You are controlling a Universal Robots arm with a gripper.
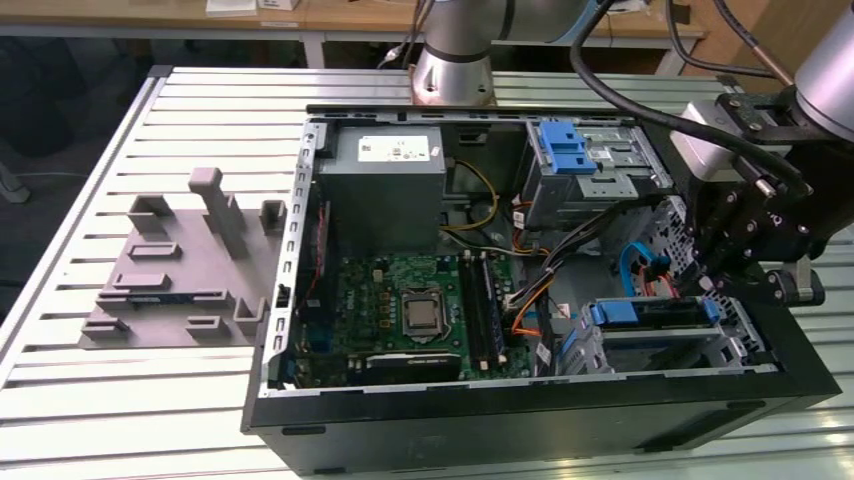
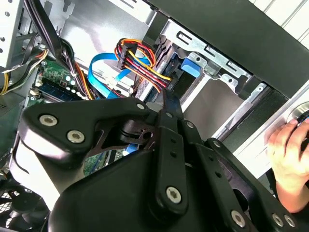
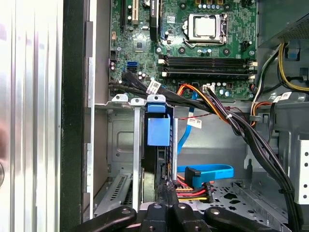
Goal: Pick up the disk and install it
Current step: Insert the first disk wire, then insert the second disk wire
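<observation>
The disk sits on edge in the lower drive cage of the open computer case, its blue carrier rail facing up. In the first wrist view the carrier's blue tab stands at the bay mouth, with the dark drive body behind it. My gripper hangs just over the cage's far end. In both wrist views the black fingers meet in a narrow point with nothing visible between them, right at the disk's rear edge beside the red-and-yellow power plug.
A grey power supply, green motherboard and an upper bay with a blue latch share the case. Cable bundles and a blue data cable crowd the cage. A hand rests on a round metal object beside the case. A grey fixture lies on the table.
</observation>
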